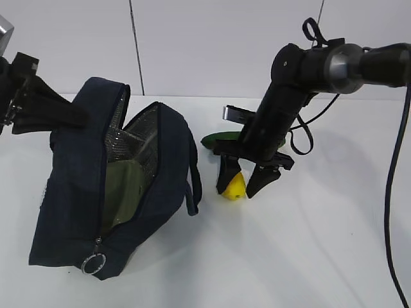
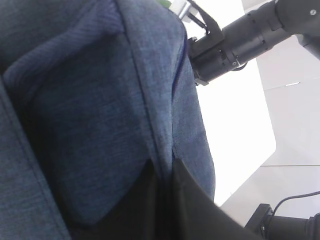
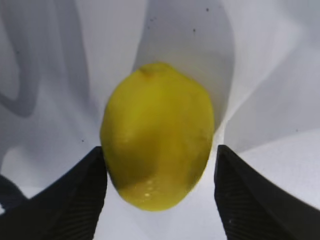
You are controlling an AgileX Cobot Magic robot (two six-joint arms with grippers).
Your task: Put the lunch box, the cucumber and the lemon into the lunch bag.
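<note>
The right end effector (image 1: 244,181) straddles the lemon (image 3: 157,157), spread wide, fingers barely off its sides.

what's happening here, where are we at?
Right gripper is down over the lemon on the table, fingers on either side, not yet shut on it. Left gripper holds the bag's edge, keeping it open. The lunch box is already inside. The cucumber lies on the table behind the right arm.
</note>
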